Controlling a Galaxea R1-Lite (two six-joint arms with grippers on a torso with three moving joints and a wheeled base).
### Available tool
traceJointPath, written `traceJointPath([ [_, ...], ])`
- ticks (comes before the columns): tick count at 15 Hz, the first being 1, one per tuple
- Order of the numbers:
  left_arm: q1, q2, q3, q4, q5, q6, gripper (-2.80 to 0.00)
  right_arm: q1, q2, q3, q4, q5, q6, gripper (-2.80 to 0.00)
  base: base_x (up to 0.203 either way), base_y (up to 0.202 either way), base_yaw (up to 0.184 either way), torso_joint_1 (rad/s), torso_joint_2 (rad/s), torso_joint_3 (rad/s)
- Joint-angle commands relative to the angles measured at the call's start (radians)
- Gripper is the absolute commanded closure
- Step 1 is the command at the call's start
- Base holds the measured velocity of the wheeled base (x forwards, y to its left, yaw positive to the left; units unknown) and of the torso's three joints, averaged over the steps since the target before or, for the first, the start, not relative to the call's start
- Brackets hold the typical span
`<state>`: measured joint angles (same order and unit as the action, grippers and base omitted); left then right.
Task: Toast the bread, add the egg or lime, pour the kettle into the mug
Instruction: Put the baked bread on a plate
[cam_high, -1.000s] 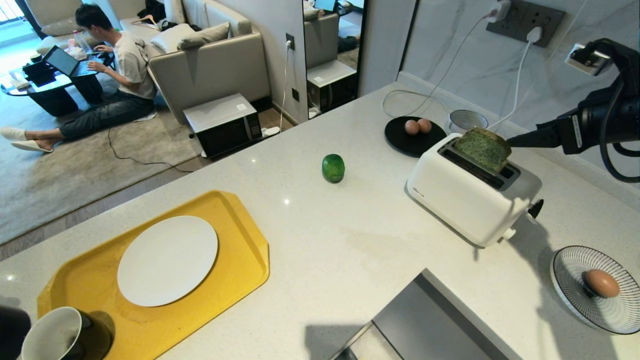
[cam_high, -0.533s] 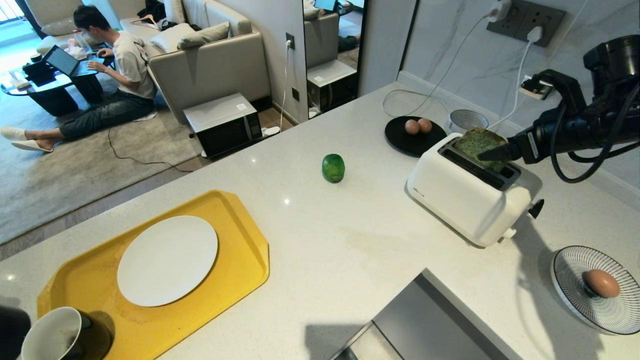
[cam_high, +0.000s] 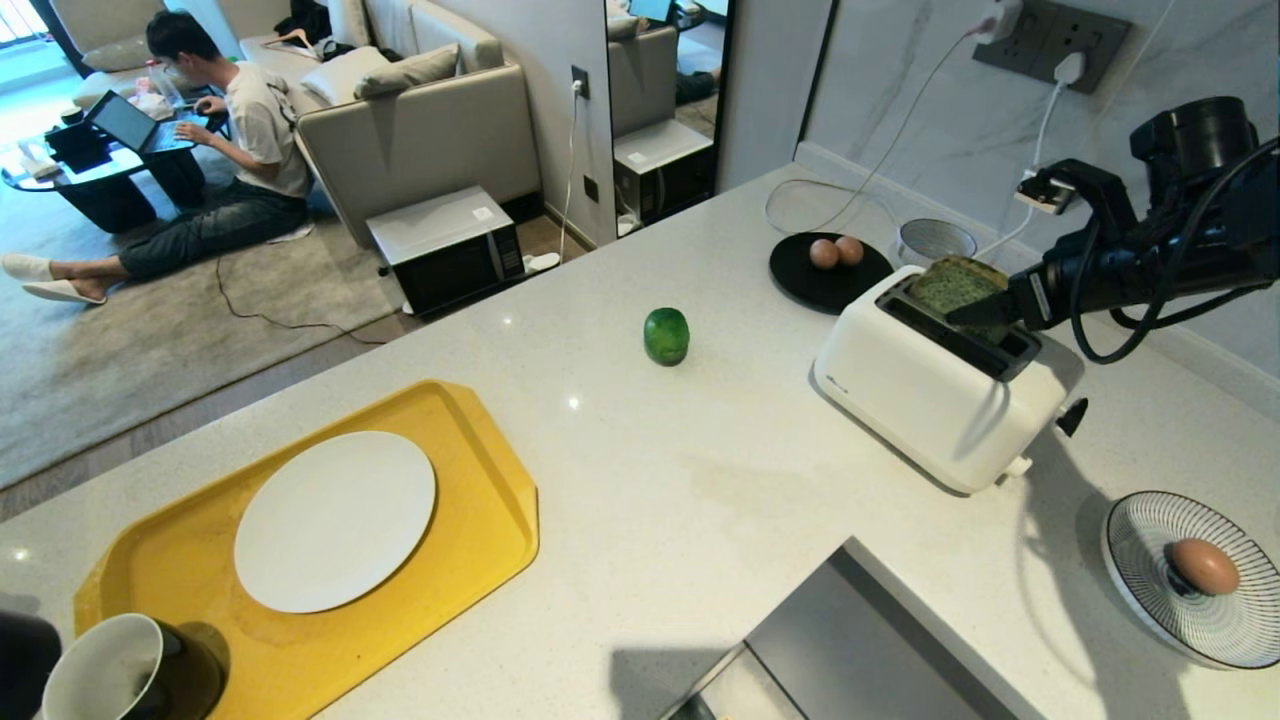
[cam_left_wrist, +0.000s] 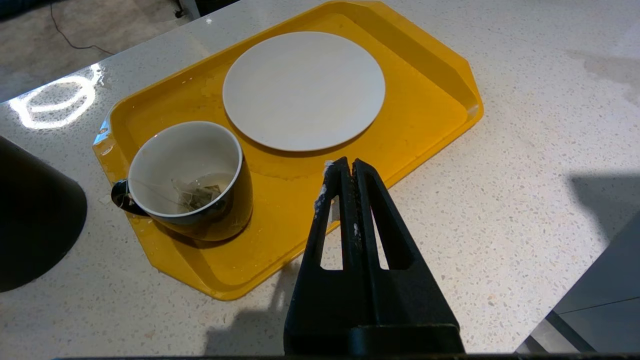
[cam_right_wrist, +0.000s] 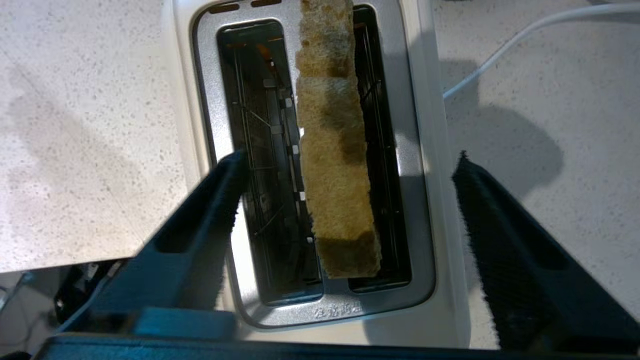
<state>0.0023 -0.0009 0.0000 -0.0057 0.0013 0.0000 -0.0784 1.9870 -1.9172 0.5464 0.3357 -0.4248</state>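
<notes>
At right of the head view, the right gripper (cam_right_wrist: 345, 200) hangs released over the toaster (cam_high: 940, 385), the bread (cam_right_wrist: 337, 150) standing in a slot between its spread fingers, untouched.

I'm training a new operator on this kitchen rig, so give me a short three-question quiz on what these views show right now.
1. True or false: the bread stands in a slot of the toaster.
2. How many eggs are in the head view?
3. Which is wide open: A the left gripper, B the right gripper?

Key:
1. True; it stands in the slot farther from the lime.
2. Three: two eggs on the black plate, one egg on the striped plate.
3. B; its jaws straddle the bread.
</notes>
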Motion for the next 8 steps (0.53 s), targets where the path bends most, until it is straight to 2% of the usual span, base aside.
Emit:
traceJointPath([
  [1, 0.001, -0.001, 0.002, 0.000, 0.000, 0.000, 0.00, -0.004, 0.010, -0.010, 0.003, 0.002, -0.003, 0.00, 0.000, 0.000, 0.000, 0.000, 0.00, 0.000],
  [8, 0.001, -0.001, 0.002, 0.000, 0.000, 0.000, 0.00, -0.002, -0.028, -0.005, 0.003, 0.007, -0.002, 0.00, 0.000, 0.000, 0.000, 0.000, 0.00, 0.000],
])
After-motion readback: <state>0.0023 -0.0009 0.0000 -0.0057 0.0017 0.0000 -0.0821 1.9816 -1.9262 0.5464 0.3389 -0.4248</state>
